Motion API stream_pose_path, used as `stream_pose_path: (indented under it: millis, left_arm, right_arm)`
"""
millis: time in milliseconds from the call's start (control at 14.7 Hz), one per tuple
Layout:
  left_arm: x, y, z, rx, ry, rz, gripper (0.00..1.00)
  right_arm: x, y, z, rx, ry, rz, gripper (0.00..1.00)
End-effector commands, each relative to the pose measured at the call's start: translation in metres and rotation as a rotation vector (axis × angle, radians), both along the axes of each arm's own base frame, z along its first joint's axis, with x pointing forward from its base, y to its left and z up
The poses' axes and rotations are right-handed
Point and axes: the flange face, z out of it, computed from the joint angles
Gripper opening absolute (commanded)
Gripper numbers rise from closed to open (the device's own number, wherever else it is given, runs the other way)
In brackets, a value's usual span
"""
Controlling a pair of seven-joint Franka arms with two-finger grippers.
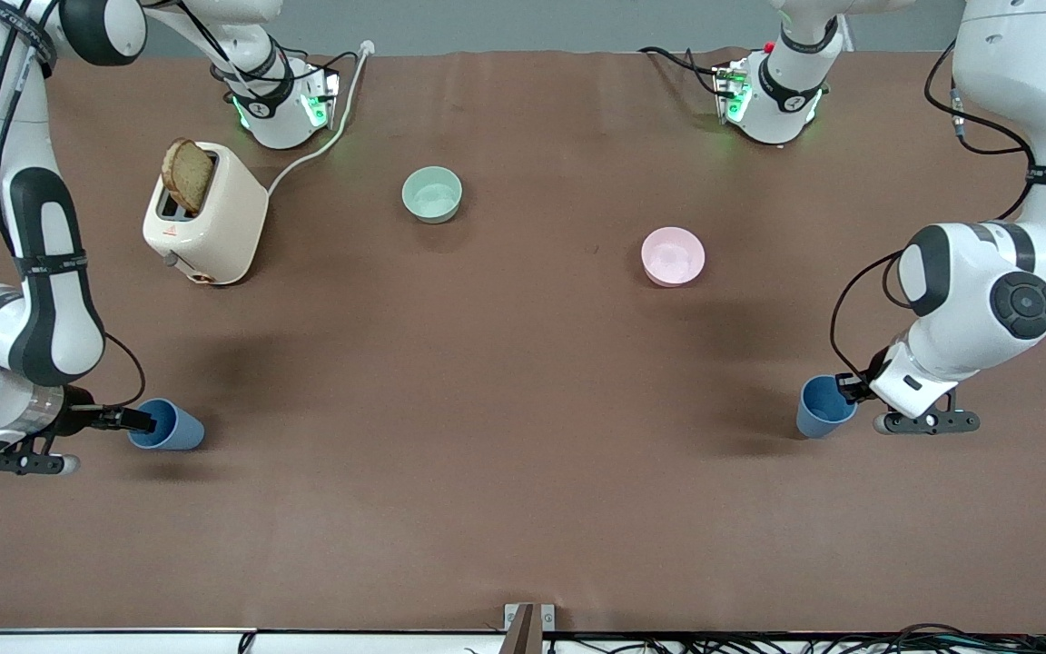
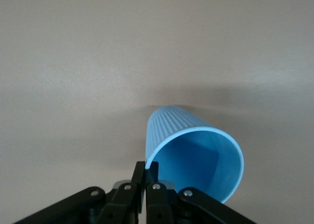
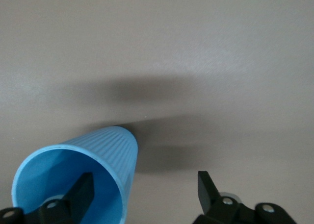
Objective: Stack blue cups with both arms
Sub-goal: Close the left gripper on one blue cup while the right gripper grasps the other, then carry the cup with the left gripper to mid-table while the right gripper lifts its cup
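Two blue cups stand near the front camera, one at each end of the table. The left gripper (image 1: 850, 389) is shut on the rim of the blue cup (image 1: 823, 407) at the left arm's end. In the left wrist view the gripper (image 2: 146, 169) pinches the rim of this cup (image 2: 196, 153). The right gripper (image 1: 135, 420) is open at the other blue cup (image 1: 169, 426). In the right wrist view the gripper (image 3: 145, 189) straddles the wall of that cup (image 3: 98, 158), one finger (image 3: 82, 192) inside and the other outside. I cannot tell whether either cup is lifted.
A cream toaster (image 1: 210, 227) with a bread slice (image 1: 187, 174) stands near the right arm's base, its white cable (image 1: 323, 145) running to the table's back edge. A pale green bowl (image 1: 432, 193) and a pink bowl (image 1: 673, 256) sit mid-table, farther from the front camera than the cups.
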Motion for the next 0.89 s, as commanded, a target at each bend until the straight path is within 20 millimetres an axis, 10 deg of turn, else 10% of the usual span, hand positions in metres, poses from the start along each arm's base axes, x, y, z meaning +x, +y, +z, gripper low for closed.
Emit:
stream_pose_path:
  millis: [0, 205, 409, 682, 818]
  left_arm:
    - [0.013, -0.032, 0.049, -0.022, 0.02, -0.027, 0.0]
    - [0.023, -0.061, 0.091, -0.036, 0.02, 0.019, 0.0]
    - [0.023, -0.1, 0.098, -0.05, 0.014, 0.103, 0.0]
    - [0.033, -0.195, 0.095, -0.093, -0.004, 0.243, 0.0]
    - [0.034, -0.242, 0.096, -0.11, -0.022, 0.297, 0.0]
  right_arm:
    - [-0.005, 0.0, 0.002, 0.033, -0.008, -0.005, 0.85]
    - [-0.005, 0.002, 0.005, 0.036, -0.005, -0.002, 0.57]
    - [-0.004, 0.005, 0.008, 0.043, 0.005, 0.004, 0.07]
    - [0.002, 0.01, 0.027, 0.04, -0.003, 0.019, 0.01]
    - [0.002, 0.014, 0.085, 0.06, -0.008, 0.031, 0.01]
